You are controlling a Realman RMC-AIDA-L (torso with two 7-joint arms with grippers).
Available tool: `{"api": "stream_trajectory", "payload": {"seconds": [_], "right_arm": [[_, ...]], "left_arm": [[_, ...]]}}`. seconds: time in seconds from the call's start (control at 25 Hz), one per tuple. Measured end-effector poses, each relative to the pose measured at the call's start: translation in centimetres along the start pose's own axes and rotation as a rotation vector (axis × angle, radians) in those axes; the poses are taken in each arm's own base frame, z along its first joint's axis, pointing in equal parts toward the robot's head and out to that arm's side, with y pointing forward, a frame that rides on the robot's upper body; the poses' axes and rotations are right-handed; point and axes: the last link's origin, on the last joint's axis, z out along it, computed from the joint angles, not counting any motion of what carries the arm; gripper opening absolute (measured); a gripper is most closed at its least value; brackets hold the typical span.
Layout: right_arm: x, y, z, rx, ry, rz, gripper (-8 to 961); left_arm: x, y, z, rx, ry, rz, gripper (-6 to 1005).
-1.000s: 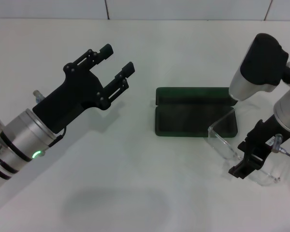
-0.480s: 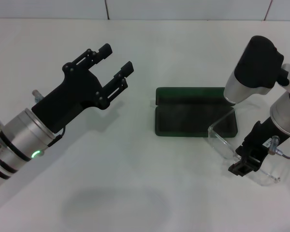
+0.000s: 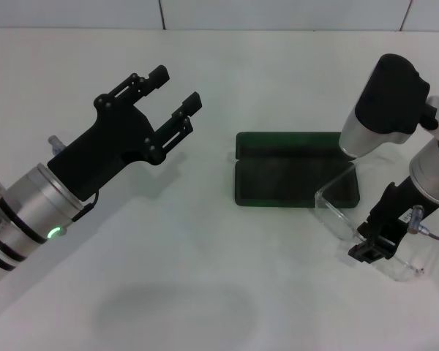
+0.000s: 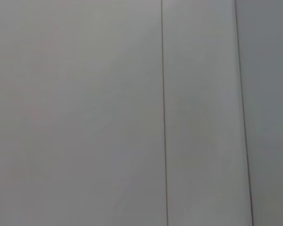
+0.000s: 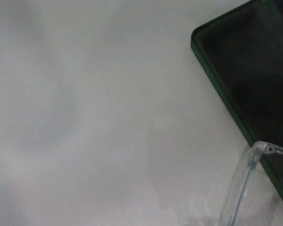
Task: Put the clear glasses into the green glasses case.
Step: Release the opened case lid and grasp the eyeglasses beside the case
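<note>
The green glasses case (image 3: 293, 179) lies open on the white table, right of the middle, with its dark lining up. The clear glasses (image 3: 340, 208) sit at the case's near right corner, one arm reaching over the case edge. My right gripper (image 3: 371, 247) is down at the glasses' lens, close against the clear plastic. In the right wrist view a corner of the case (image 5: 240, 70) and a clear hinge of the glasses (image 5: 254, 160) show. My left gripper (image 3: 177, 86) hangs open and empty above the table, well left of the case.
The white table (image 3: 227, 278) stretches wide in front of the case. A tiled wall edge (image 3: 161, 14) runs along the back. The left wrist view holds only pale panels with dark seams (image 4: 163, 113).
My right gripper has partly closed its jaws at the glasses. The glasses, the case and the left arm stay where they were.
</note>
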Motion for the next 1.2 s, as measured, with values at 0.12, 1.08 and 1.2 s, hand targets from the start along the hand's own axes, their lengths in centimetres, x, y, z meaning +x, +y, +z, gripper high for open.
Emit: {"api": "stream_trajectory", "payload": {"seconds": [0.12,1.08,1.2], "right_arm": [[0.0,0.1,0.1,0.000,0.007,-0.012,367],[0.4,0.6,-0.4,-0.001,-0.023,-0.092,157],[1.0,1.0,-1.2,-0.034,-0.061,-0.104,154]], "left_arm": [[0.0,0.0,0.0,-0.002,-0.001,0.000,608],[0.1,0.1,-0.1,-0.001,0.008,0.000,605],[0.1,0.1,-0.1,0.003,0.011,-0.002,605]]}}
